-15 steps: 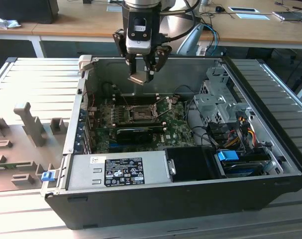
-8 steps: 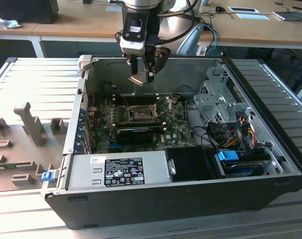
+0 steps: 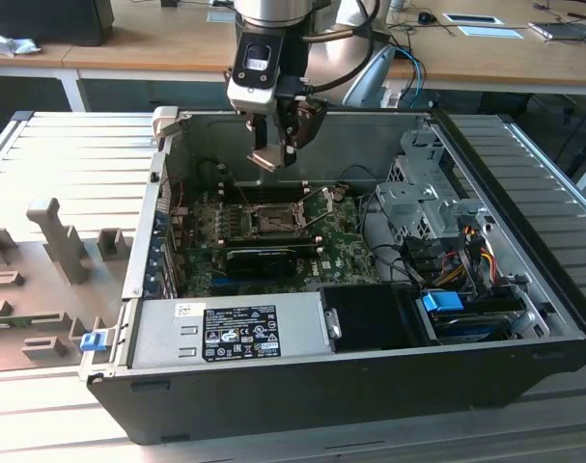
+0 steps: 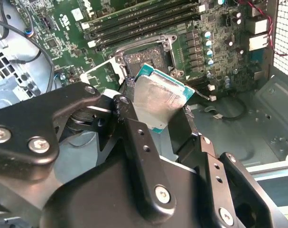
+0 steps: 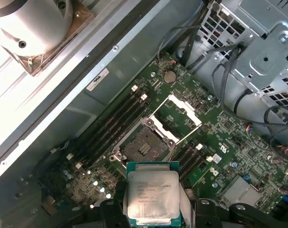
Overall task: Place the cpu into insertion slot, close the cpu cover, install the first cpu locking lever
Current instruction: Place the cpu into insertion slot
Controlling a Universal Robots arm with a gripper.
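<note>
Grey fixture blocks (image 3: 56, 241) sit on the ribbed desk (image 3: 41, 154) at the exterior view's left, beside the open computer case (image 3: 302, 386). Above the case's green motherboard (image 3: 341, 251), toward its far side, my end effector (image 3: 271, 154) hangs clamped on the cpu (image 4: 160, 102) (image 5: 152, 192), clear of the board. In both wrist views the chip's silver top faces the cameras, pinched at its edges between my black fingers (image 4: 129, 118). Beneath it the socket (image 5: 146, 147) lies bare, the cpu cover (image 5: 185, 110) swung open just beside it, memory sticks (image 5: 110, 128) on either side. A metal drive cage (image 3: 418, 198) stands inside the case at the exterior view's right.
</note>
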